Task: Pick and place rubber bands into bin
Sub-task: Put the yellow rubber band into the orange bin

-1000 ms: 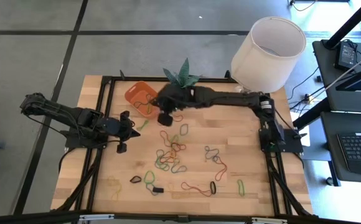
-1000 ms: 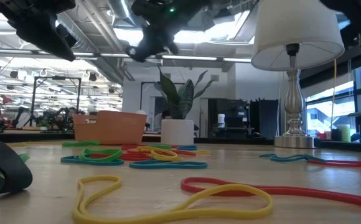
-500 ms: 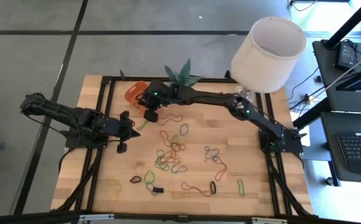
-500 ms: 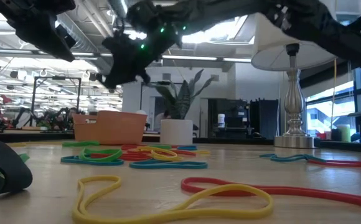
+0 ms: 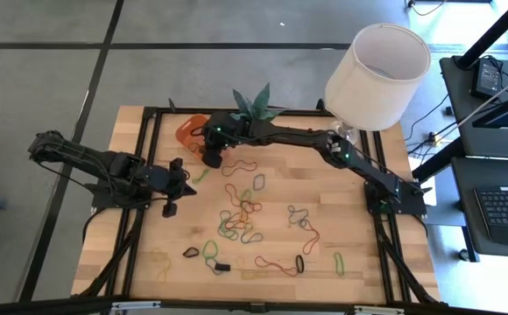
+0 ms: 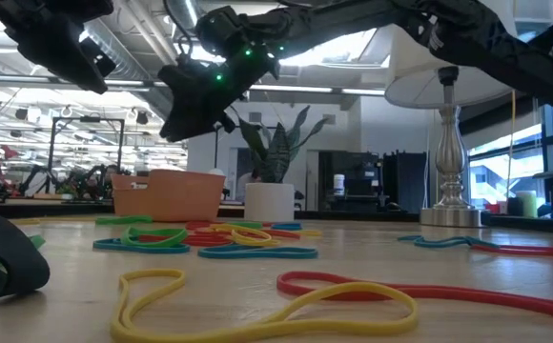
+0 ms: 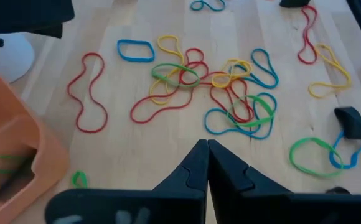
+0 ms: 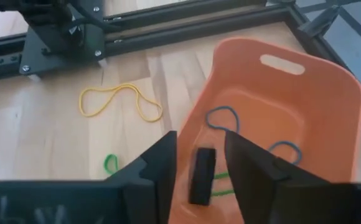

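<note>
bin [image 8: 305, 99] orange; rubber bands [image 7: 230, 87] red, blue, yellow, green, black; table [image 5: 359, 219] light wood; lamp shade [image 5: 378, 63] cream; pot [image 6: 272, 202] white.

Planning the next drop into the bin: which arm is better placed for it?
Right. Its tool hangs open over the bin, nothing between its fingers. The left tool, shut, points at the loose rubber bands.

An open-plan robotics lab or workshop is indicated: a black-framed wooden worktable [image 5: 350, 210] is set on grey concrete flooring [image 5: 44, 79], exposed ceiling ducts [image 6: 133, 57] and further workstations [image 6: 57, 176] are seen behind.
</note>
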You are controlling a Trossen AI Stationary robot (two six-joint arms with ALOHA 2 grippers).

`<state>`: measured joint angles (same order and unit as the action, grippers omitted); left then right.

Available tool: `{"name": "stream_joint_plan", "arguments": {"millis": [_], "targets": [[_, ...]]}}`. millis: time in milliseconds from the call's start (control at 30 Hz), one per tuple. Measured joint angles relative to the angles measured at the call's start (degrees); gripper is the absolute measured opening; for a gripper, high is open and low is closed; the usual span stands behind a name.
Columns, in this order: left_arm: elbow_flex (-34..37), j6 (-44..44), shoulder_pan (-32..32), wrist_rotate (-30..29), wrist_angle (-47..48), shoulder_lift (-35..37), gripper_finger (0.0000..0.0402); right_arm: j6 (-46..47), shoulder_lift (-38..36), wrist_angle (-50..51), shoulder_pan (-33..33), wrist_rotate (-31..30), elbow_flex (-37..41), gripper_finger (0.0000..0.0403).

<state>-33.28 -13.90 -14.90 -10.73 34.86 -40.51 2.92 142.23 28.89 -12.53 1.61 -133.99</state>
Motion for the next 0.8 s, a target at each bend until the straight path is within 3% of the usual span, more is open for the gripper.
{"name": "stream_joint_plan", "arguments": {"millis": [167,300,400,567,800], "targets": [[0.0,1.9,0.0,0.98,0.14,0.02,0.0002,2.34,-0.04,0.06,0.0,0.0,0.0,0.0162],[0.0,3.37,0.0,2.22,0.17,0.02,0.0002,5.58,-1.24,2.15,0.0,0.07,-0.24,0.0155],[0.0,4.78,-0.01,3.14,0.32,0.06,0.0003,6.53,-3.07,4.3,0.33,0.0,-1.07,0.0116],[0.0,6.15,-0.02,3.18,0.91,0.37,0.0002,10.4,-5.56,10.0,0.75,2.83,-0.75,0.0015],[0.0,6.15,0.0,2.94,0.98,0.26,0.0001,10.04,-8.92,20.13,7.24,-0.33,-0.78,0.0004]]}}
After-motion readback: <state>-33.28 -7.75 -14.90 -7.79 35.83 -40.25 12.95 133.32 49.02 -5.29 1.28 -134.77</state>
